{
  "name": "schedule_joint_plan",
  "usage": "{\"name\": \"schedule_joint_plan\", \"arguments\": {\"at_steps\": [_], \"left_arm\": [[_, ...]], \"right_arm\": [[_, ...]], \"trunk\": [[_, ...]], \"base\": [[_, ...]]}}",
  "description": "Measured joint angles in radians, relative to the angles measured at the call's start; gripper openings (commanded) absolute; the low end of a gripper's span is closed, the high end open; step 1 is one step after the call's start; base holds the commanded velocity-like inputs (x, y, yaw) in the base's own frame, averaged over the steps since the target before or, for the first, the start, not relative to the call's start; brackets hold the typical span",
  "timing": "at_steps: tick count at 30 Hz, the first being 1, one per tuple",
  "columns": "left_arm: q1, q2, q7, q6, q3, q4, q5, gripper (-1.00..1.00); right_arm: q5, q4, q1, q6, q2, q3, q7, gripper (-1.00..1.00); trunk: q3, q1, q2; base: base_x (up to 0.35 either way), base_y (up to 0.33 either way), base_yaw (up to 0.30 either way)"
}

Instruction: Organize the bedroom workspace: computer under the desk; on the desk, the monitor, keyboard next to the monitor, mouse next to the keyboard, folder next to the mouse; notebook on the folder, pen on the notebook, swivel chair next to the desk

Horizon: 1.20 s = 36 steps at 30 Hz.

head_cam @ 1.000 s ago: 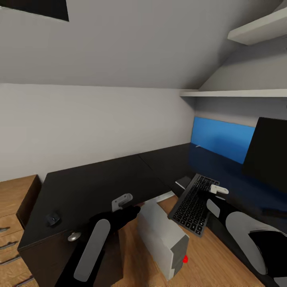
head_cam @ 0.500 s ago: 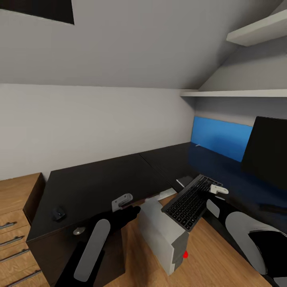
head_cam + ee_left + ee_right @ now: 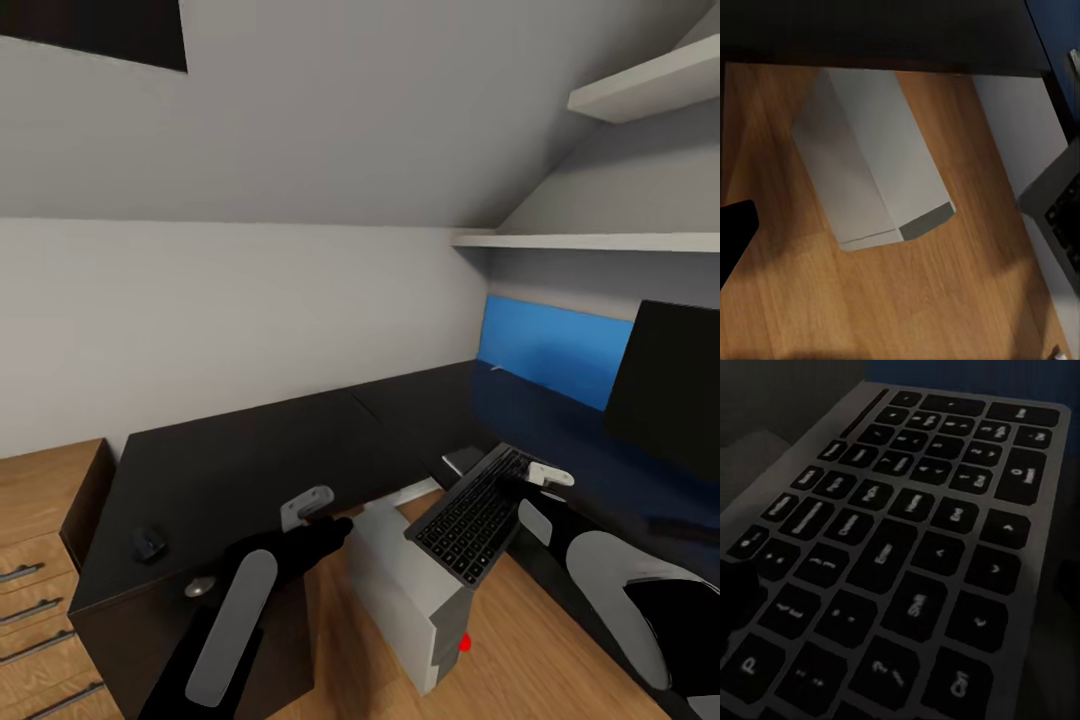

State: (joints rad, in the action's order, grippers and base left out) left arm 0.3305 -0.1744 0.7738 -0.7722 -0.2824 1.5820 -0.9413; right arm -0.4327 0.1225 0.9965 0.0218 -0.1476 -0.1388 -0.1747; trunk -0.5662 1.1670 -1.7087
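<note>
Holding the flat grey rectangular keyboard with black keys (image 3: 478, 511) by its far end: right gripper (image 3: 546, 476), closed on it, lifting it tilted above the wooden floor (image 3: 540, 640); long axis slanting from the gripper down toward the light grey upright tower computer (image 3: 408, 592) (standing under the counter's inner corner); glossy black L-shaped counter (image 3: 260, 450) and wide black flat monitor (image 3: 670, 390) just beyond, to the right; nothing obvious between. Hovering near the counter edge, left gripper (image 3: 306, 505); opening impossible to tell. Sitting far left on the counter, tiny rounded dark mouse (image 3: 150, 543), nearer the left arm.
</note>
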Motion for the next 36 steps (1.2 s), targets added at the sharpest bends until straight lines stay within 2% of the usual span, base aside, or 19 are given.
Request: {"name": "schedule_joint_plan", "arguments": {"at_steps": [8,13,14,18,22,23,28,29,30,32,33,34,35,36], "left_arm": [[0.000,0.000,0.001,0.000,-0.002,0.000,0.001,1.00],[0.000,0.000,0.001,0.000,-0.002,0.000,0.001,1.00],[0.000,0.000,0.001,0.000,-0.003,0.002,0.002,1.00],[0.000,0.000,0.003,0.004,-0.003,0.019,0.004,1.00],[0.000,0.000,0.003,0.012,-0.003,0.024,0.004,1.00],[0.000,0.000,0.003,0.039,-0.004,0.034,0.007,1.00],[0.000,0.000,0.003,0.044,-0.005,0.035,0.008,1.00],[0.000,0.000,0.003,0.044,-0.005,0.035,0.008,1.00],[0.000,0.000,0.003,0.047,-0.029,0.035,0.011,1.00],[0.000,0.000,0.009,0.058,-0.044,0.035,0.013,1.00],[0.000,0.000,0.020,0.072,-0.055,0.035,0.014,1.00],[0.000,0.000,0.051,0.097,-0.078,0.035,0.014,1.00],[0.000,0.000,0.063,0.106,-0.087,0.035,0.013,1.00],[0.000,0.005,0.099,0.130,-0.116,0.035,0.012,1.00]], "right_arm": [[-0.002,0.007,0.000,-0.001,0.000,0.001,-0.002,1.00],[-0.010,0.052,0.000,-0.031,0.002,0.005,-0.005,1.00],[-0.062,0.096,0.001,-0.109,0.000,0.015,-0.004,1.00],[-0.149,0.153,-0.001,-0.242,-0.002,0.023,-0.004,1.00],[-0.152,0.159,-0.001,-0.253,-0.002,0.023,-0.004,1.00],[-0.153,0.185,-0.008,-0.256,-0.003,0.024,-0.004,1.00],[-0.151,0.248,-0.035,-0.255,-0.003,0.023,-0.003,1.00],[-0.150,0.286,-0.057,-0.255,-0.003,0.024,-0.003,1.00],[-0.145,0.519,-0.189,-0.286,-0.004,0.024,-0.006,1.00],[-0.144,0.630,-0.251,-0.303,-0.007,0.023,-0.024,1.00],[-0.145,0.692,-0.283,-0.310,-0.008,0.023,-0.050,1.00],[-0.146,0.790,-0.346,-0.315,-0.009,0.021,-0.112,1.00],[-0.146,0.825,-0.371,-0.315,-0.010,0.021,-0.136,1.00],[-0.147,0.920,-0.436,-0.315,-0.010,0.020,-0.200,1.00]], "trunk": [[0.025,-0.031,0.056],[0.041,-0.050,0.091],[0.044,-0.054,0.098],[0.056,-0.069,0.126],[0.069,-0.084,0.154],[0.072,-0.088,0.161],[0.088,-0.107,0.196],[0.091,-0.111,0.203],[0.094,-0.115,0.210],[0.100,-0.123,0.224],[0.103,-0.127,0.231],[0.106,-0.130,0.238],[0.110,-0.134,0.245],[0.113,-0.138,0.252]], "base": [[0.000,0.000,0.000],[0.000,0.000,0.000],[0.000,0.000,0.000],[0.000,0.000,0.000],[0.000,0.000,0.000],[0.000,0.000,0.000],[0.000,0.000,0.000],[0.000,0.000,0.000],[0.000,0.000,0.000],[0.000,0.000,0.000],[0.000,0.000,0.000],[0.000,0.000,0.000],[0.000,0.000,0.000],[0.000,0.000,0.000]]}}
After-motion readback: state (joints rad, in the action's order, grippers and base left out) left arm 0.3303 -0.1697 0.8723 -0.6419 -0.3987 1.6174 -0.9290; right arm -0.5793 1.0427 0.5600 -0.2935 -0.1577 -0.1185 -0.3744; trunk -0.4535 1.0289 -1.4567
